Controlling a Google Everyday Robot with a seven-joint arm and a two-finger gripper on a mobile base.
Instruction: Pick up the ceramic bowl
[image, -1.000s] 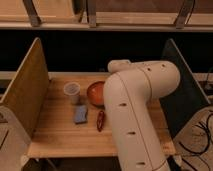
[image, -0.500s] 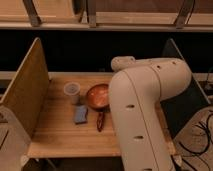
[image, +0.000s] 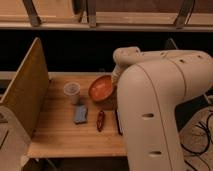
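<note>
The ceramic bowl (image: 101, 88), round, shallow and glossy orange-red inside, is over the back middle of the wooden table (image: 65, 137), its inside tilted toward the camera. My gripper (image: 115, 81) is at the bowl's right rim, at the end of the big white arm (image: 155, 105) that fills the right side of the view. The arm hides most of the gripper, but the bowl is raised off the table.
A small translucent plastic cup (image: 72, 92) stands left of the bowl. A blue-grey block (image: 81, 114) and a red-brown oblong thing (image: 100, 120) lie in front of it. A dark flat object (image: 118, 122) lies by the arm. A wooden side panel (image: 24, 92) walls the table's left.
The arm has lifted the bowl. The bowl now shows a little higher and further right, tilted toward the camera.
</note>
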